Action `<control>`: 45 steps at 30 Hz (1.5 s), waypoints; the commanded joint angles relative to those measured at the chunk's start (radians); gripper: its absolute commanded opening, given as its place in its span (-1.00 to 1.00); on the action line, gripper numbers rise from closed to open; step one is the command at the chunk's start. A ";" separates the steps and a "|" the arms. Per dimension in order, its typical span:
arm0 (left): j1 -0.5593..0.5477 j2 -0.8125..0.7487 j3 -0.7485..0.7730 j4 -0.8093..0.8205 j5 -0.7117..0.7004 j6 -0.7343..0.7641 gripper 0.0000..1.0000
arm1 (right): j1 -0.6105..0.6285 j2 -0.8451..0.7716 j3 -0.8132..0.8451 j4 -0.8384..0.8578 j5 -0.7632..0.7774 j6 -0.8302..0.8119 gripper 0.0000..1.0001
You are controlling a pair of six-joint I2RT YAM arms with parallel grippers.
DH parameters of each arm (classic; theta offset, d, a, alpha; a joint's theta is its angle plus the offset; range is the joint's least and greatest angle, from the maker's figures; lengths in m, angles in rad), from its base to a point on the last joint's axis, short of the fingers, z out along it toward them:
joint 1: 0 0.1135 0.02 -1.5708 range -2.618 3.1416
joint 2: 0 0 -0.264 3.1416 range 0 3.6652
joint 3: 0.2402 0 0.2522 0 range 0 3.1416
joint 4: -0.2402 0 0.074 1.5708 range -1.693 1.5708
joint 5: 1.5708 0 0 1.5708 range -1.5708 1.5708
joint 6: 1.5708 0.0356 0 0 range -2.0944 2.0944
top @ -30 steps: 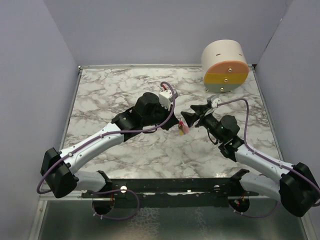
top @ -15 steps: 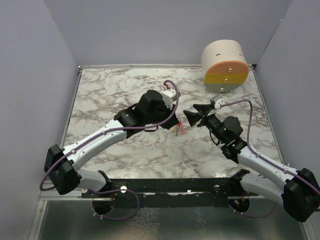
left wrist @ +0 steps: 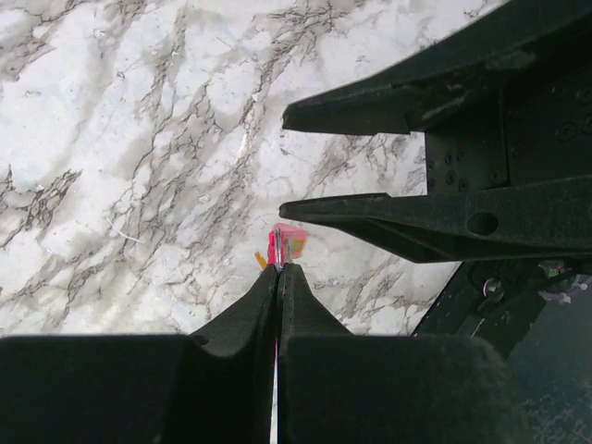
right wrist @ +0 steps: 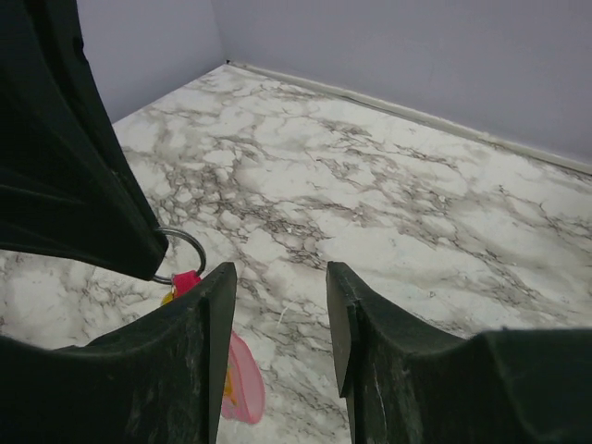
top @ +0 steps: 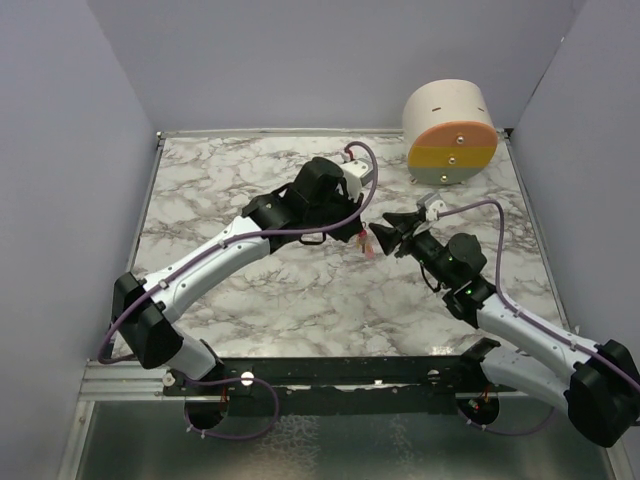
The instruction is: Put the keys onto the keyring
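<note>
At mid-table | keys [left wrist: 289, 239] pinched by left tool [left wrist: 279, 271] | right tool [top: 375, 236] beside

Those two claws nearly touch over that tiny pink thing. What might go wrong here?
The left gripper pinches the keys only at its very tip, so a nudge from the open right gripper might knock them loose. The keyring is thin and partly hidden behind the left gripper, so the right gripper might close on the wrong part or miss.

Left gripper [left wrist: 279, 272] pinched shut. Right gripper [right wrist: 277, 277] parted, pointing straight at it, tips near; both arms angled inward.
</note>
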 commanded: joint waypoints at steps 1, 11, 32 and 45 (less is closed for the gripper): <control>0.022 0.033 0.087 -0.092 -0.017 0.046 -1.00 | -0.006 -0.039 -0.017 0.021 -0.041 -0.025 -0.21; 0.068 0.073 0.153 -0.155 0.020 0.081 -1.00 | -0.006 -0.029 -0.040 0.092 -0.214 -0.056 -0.51; 0.040 0.064 0.122 -0.148 0.071 0.063 -1.00 | -0.006 0.125 -0.010 0.190 -0.430 -0.058 -0.51; 0.013 0.046 0.085 -0.127 0.064 0.054 -1.00 | -0.006 0.126 -0.014 0.194 -0.393 -0.052 -0.68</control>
